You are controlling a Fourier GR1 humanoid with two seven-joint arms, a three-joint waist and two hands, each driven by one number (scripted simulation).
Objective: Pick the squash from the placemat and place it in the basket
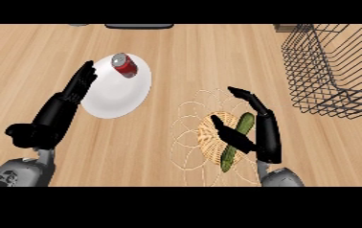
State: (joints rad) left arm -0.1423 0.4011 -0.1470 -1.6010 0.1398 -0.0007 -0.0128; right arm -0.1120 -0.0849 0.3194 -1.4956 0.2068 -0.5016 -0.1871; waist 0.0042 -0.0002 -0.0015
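A long green squash [239,138] lies on a round woven placemat [201,126] at the lower middle of the counter. My right hand [265,131] stands open around it: the thumb crosses the squash's left side and the bent fingers reach up and leftward above its upper end. It is not closed on the squash. The black wire basket [325,69] stands at the far right, apart from the hand. My left hand [60,109] rests open at the left, fingers pointing up beside a white plate.
A white plate [117,90] sits left of centre with a red can [126,65] standing on its upper part. A dark object [139,26] lies at the counter's back edge. A brown box corner [284,28] shows behind the basket.
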